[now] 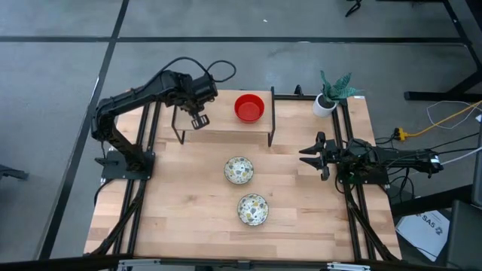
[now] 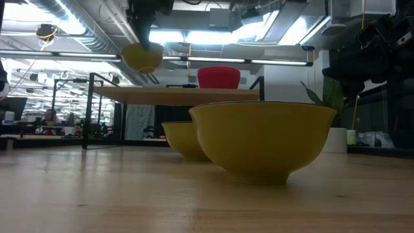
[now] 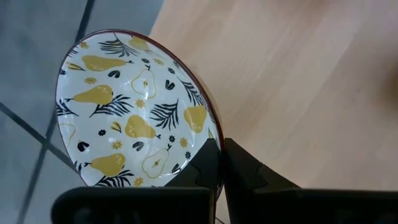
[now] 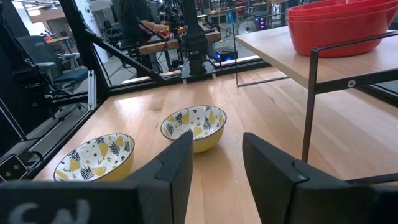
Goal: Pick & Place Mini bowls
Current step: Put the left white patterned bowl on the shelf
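Yellow-patterned mini bowl [image 3: 134, 118] hangs clamped by its rim in the left gripper [image 1: 198, 118], above the shelf [image 1: 218, 124].

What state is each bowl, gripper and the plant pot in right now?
Left gripper: shut on the held patterned bowl, raised over the shelf.
Red bowls: stacked upright on shelf.
Two patterned bowls: upright on table, apart.
Right gripper: open, empty.
Plant pot: upright.
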`<state>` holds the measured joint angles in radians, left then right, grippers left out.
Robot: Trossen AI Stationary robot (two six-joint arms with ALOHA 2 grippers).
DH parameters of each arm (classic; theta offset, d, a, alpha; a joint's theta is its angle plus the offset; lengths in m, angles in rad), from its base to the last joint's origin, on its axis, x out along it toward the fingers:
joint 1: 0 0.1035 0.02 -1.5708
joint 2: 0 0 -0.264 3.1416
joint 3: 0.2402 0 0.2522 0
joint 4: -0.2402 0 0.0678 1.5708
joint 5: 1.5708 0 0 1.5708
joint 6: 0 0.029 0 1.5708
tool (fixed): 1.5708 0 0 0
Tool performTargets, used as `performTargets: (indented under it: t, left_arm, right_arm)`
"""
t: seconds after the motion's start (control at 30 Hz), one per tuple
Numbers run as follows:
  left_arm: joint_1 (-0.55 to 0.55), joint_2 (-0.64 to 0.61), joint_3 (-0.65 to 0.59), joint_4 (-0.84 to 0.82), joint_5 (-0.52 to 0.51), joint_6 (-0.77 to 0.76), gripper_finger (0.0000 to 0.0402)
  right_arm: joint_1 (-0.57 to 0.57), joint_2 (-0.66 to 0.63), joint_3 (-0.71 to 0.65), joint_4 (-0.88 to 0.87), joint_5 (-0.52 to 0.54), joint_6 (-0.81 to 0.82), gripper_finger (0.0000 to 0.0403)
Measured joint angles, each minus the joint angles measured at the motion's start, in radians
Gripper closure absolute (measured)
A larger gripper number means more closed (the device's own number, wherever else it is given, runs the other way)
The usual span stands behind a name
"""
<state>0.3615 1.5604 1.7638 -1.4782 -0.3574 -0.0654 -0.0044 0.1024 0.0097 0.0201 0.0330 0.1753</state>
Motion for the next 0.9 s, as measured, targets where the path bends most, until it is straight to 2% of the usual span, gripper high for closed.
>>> performTargets:
  t: [0.13,0.37,0.67,0.9]
  left_arm:
    - [0.031,-0.001,-0.014,0.021,0.082,0.009,0.0398]
    - [0.055,-0.001,-0.050,0.022,0.120,0.019,0.0398]
    - [0.060,0.000,-0.056,0.069,0.093,0.019,0.0398]
    - [0.044,0.048,-0.056,0.067,0.059,0.036,0.0398]
  right_arm:
    - [0.000,0.000,0.000,0.000,0.000,0.000,0.0263]
    - [0.000,0.000,0.000,0.000,0.000,0.000,0.0263]
    - [0.000,0.000,0.000,0.000,0.000,0.000,0.0263]
    - [0.000,0.000,0.000,0.000,0.000,0.000,0.0263]
